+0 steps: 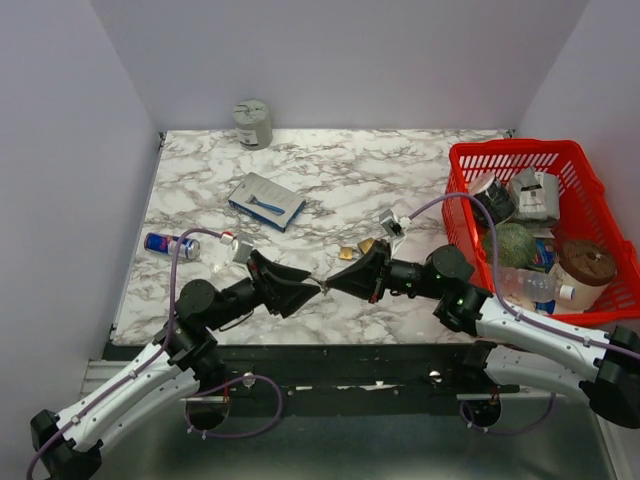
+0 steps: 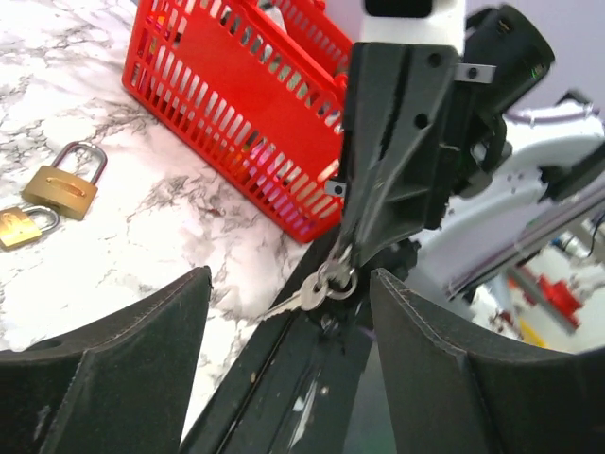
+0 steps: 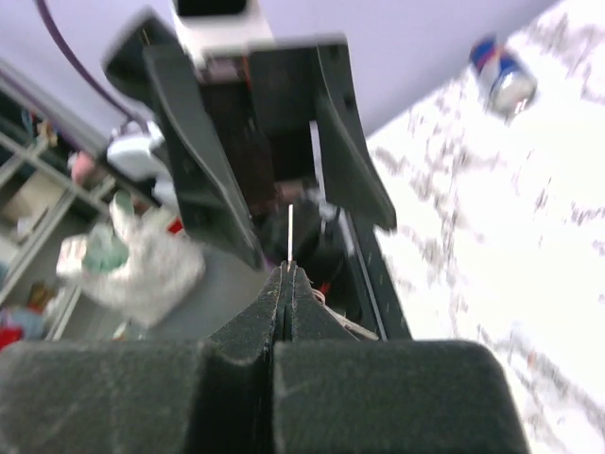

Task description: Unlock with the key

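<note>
Left wrist view: key [image 2: 301,299] in air over near table [image 2: 189,213] edge, pinched at its head by right gripper [image 2: 340,270]. Left gripper [image 2: 290,282] spread wide, holding nothing. Key looks light, hard, slippery; best grabbed by flat head.

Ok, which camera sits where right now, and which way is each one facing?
Top external: above and behind the robot, looking down on the table; left hand and right hand meet mid-table.
Left wrist: mounted there, facing the red basket; own open fingers frame it.
Right wrist: mounted there, facing the can; own fingers pinch the key.
Shared: each wrist view shows the other hand and the key.
</note>
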